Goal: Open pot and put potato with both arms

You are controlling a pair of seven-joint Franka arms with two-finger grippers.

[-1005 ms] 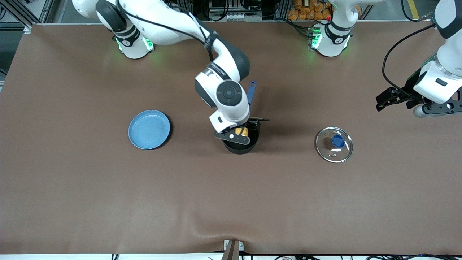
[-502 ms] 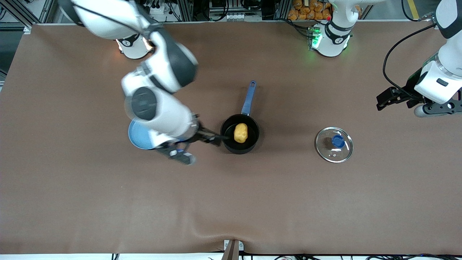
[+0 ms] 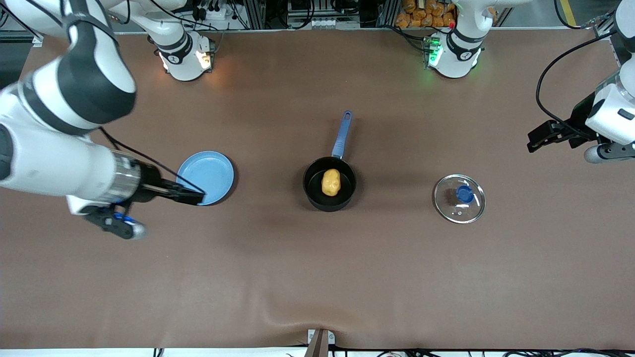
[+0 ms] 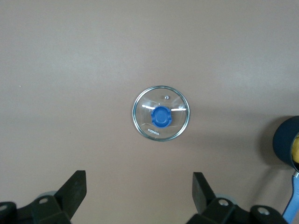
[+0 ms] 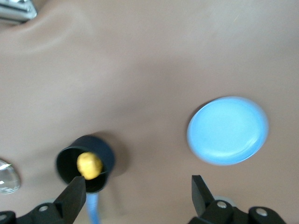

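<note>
pot: your small round black saucepan with long blue handle [image 3: 329, 184] sits uncovered mid-table | potato: lumpy yellow-orange potato [image 3: 331, 182] inside the pot | lid: round glass lid with blue knob [image 3: 459, 198] beside the pot, toward left arm's end | flat light-blue plate [image 3: 208, 174] toward right arm's end | right gripper [image 3: 191, 197] over the plate's edge, fingers spread, empty | left gripper [image 3: 540, 136] up past the lid, fingers spread, empty
</note>
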